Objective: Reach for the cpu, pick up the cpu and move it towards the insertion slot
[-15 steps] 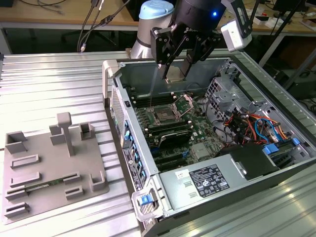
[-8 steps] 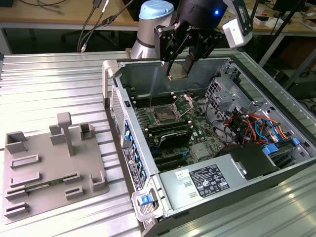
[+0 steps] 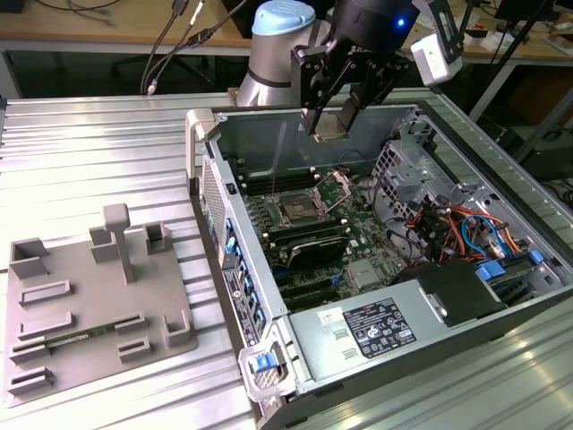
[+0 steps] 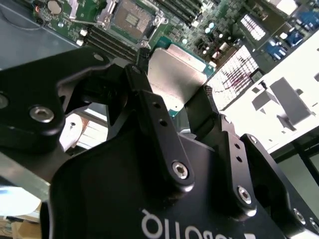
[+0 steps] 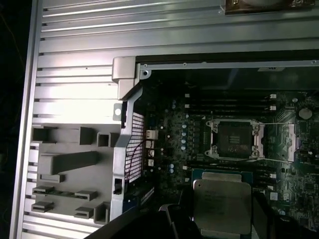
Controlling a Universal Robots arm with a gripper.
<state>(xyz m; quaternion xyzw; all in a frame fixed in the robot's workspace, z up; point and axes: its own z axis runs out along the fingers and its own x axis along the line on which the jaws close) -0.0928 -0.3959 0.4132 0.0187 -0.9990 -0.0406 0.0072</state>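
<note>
My gripper point(image 3: 345, 112) is matte black with silver screw heads, hanging from an arm with a pale blue cap. The cpu point(image 5: 222, 201) between my fingers is pale silver with a slightly darker rim and a green edge. The insertion slot point(image 5: 235, 141), mid-right in the first wrist view, has a shiny metal frame around a dark grey centre. The circuit board point(image 3: 358, 242) is green. The plastic plate point(image 3: 94, 300), lower left in the exterior view, is plain grey. The table point(image 3: 89, 152) is ribbed silver.
</note>
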